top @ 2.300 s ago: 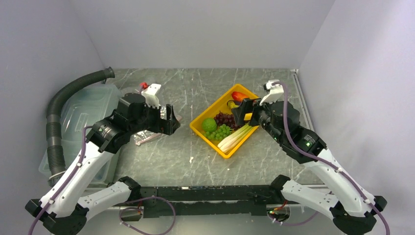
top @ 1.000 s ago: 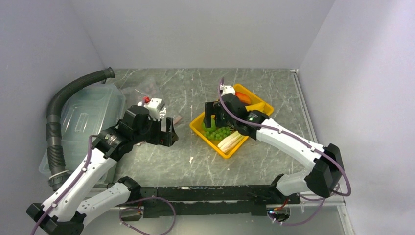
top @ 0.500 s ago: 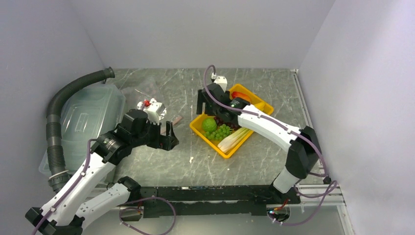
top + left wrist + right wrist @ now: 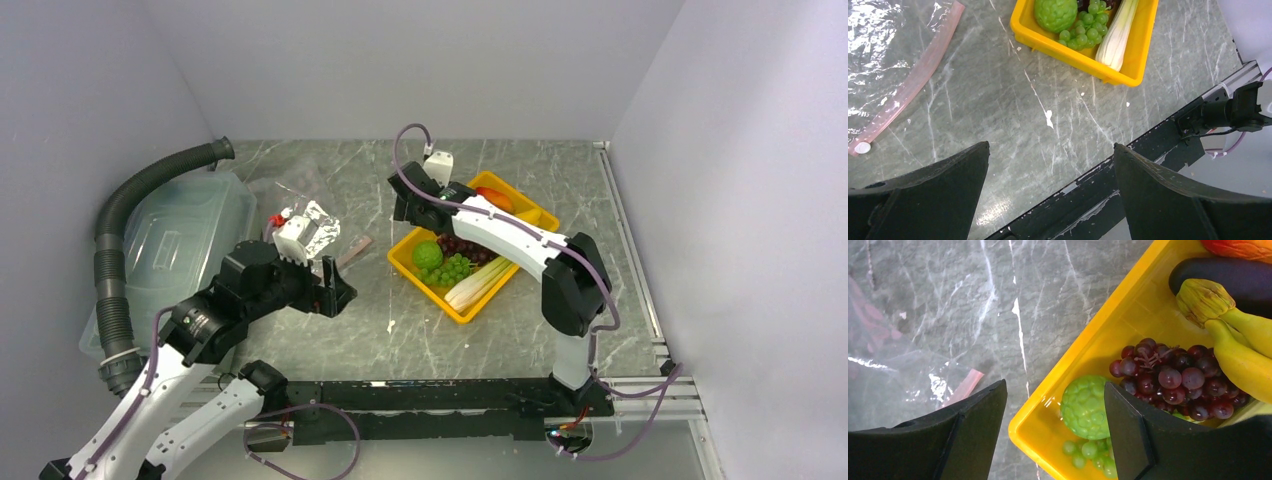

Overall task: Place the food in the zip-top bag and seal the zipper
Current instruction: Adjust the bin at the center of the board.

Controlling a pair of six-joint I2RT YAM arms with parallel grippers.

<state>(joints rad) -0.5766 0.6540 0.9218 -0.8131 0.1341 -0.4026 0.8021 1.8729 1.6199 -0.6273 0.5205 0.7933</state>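
The yellow tray (image 4: 455, 307) holds the food: green round fruit (image 4: 1087, 407), dark grapes (image 4: 1173, 380), green grapes (image 4: 1083, 35), leek (image 4: 1118, 32), bananas (image 4: 1243, 350), eggplant (image 4: 1223, 277) and red-orange fruit (image 4: 492, 197). The clear zip-top bag (image 4: 305, 205) lies flat left of the tray, its pink zipper (image 4: 918, 75) toward the tray. My right gripper (image 4: 1055, 384) is partly open and empty above the tray's left corner. My left gripper (image 4: 1050, 146) is open and empty over bare table near the front edge, beside the bag.
A translucent lidded bin (image 4: 175, 235) and a grey corrugated hose (image 4: 110, 270) fill the left side. Grey walls close the back and sides. A black rail (image 4: 1148, 145) runs along the table's near edge.
My right arm has swung left across the tray to its far left corner. My left arm has pulled back toward the near edge, uncovering the bag. My left gripper stays open while my right one is closing.
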